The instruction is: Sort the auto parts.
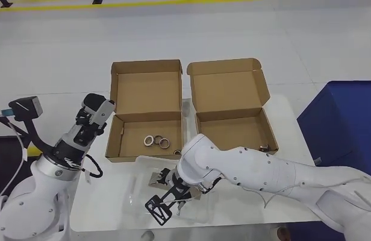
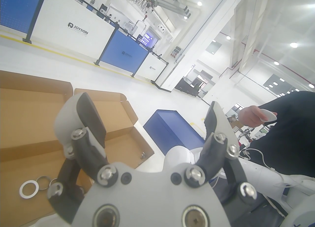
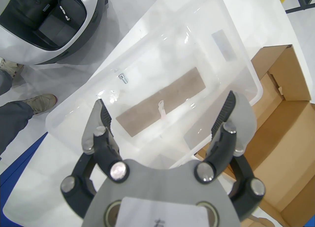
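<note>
A clear plastic bin (image 1: 137,187) stands near the table's front edge. My right gripper (image 3: 165,100) hangs open just above it, seen in the top view as a dark gripper (image 1: 159,208). One small metal bolt (image 3: 123,78) lies on the bin's floor beside a brown strip (image 3: 182,90). The left cardboard box (image 1: 132,140) holds four metal rings (image 1: 155,141), also seen as rings (image 2: 29,189) from the left wrist. The right cardboard box (image 1: 233,131) holds small bolts (image 1: 267,147). My left gripper (image 2: 147,101) is open and empty, raised at the left box's outer side (image 1: 100,110).
Both boxes have their lids folded back away from me. A blue cabinet (image 1: 342,120) stands off the table's right edge. My right arm (image 1: 246,169) stretches across the table's front, in front of the right box.
</note>
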